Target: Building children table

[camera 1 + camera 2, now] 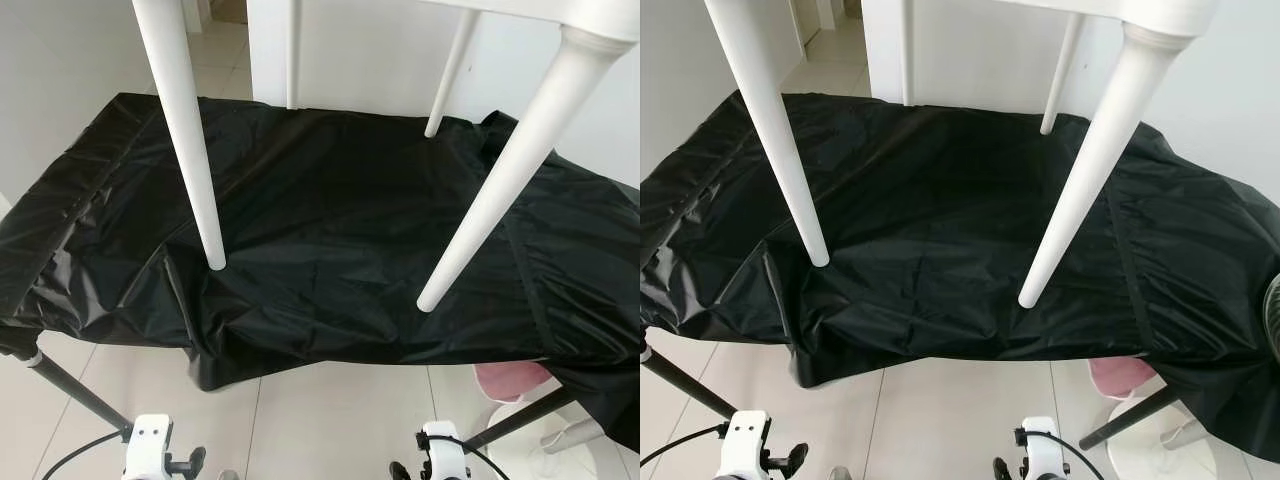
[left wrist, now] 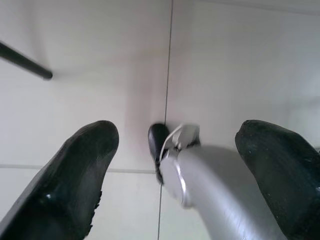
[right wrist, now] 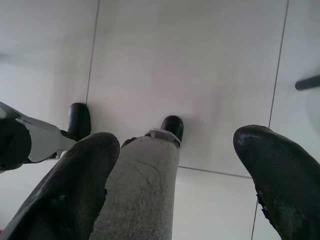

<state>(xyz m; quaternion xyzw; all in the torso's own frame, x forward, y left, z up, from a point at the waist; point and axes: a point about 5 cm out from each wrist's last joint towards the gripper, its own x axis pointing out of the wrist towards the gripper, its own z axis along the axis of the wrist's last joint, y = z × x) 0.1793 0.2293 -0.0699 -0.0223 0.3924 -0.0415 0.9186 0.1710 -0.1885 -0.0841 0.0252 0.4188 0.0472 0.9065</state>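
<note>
A white children's table stands before me, its tabletop (image 1: 560, 12) cut off by the picture's upper edge. Two near legs, the left one (image 1: 185, 130) and the right one (image 1: 510, 165), slant down to tips that meet the black cloth (image 1: 330, 210). Two far legs (image 1: 448, 75) reach down at the back. Both arms hang low in front of the cloth. My left gripper (image 2: 177, 132) and my right gripper (image 3: 176, 139) are open over the tiled floor, holding nothing, with my own legs and feet below them.
The black cloth drapes a low surface held up by black stand legs (image 1: 75, 390) at the left and right. A pink object (image 1: 510, 380) and a white round base (image 1: 560, 455) sit on the floor under its right end. White walls close off the back.
</note>
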